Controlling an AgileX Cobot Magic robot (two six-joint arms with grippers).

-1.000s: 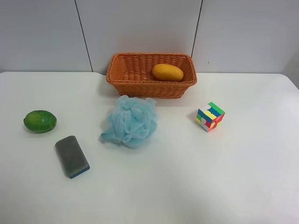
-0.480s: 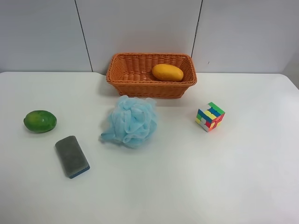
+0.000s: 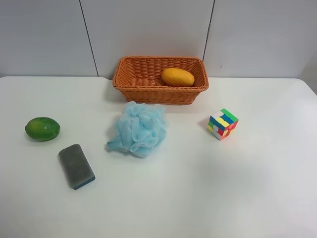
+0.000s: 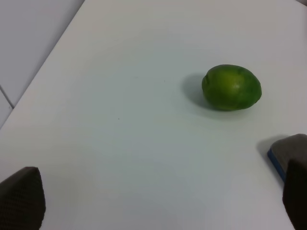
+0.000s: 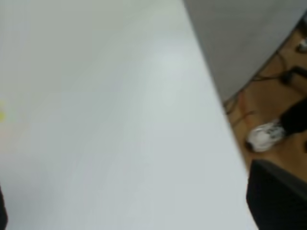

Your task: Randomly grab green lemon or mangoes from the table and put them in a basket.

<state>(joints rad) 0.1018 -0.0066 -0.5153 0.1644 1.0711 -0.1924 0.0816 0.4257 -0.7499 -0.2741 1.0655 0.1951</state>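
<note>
The green lemon (image 3: 42, 128) lies on the white table (image 3: 237, 188) at the exterior high view's left. It also shows in the left wrist view (image 4: 231, 87), apart from my left gripper (image 4: 158, 206), which is open and empty with dark fingertips (image 4: 21, 196) wide apart. The mango (image 3: 177, 77) lies inside the wicker basket (image 3: 133, 91) at the back middle. My right gripper (image 5: 139, 211) is open and empty over bare table near an edge; its view is blurred. Neither arm shows in the exterior high view.
A grey-and-blue sponge (image 3: 76, 166) lies near the lemon and shows in the left wrist view (image 4: 290, 151). A light blue bath pouf (image 3: 138, 129) sits in front of the basket. A coloured puzzle cube (image 3: 222, 123) stands to its right.
</note>
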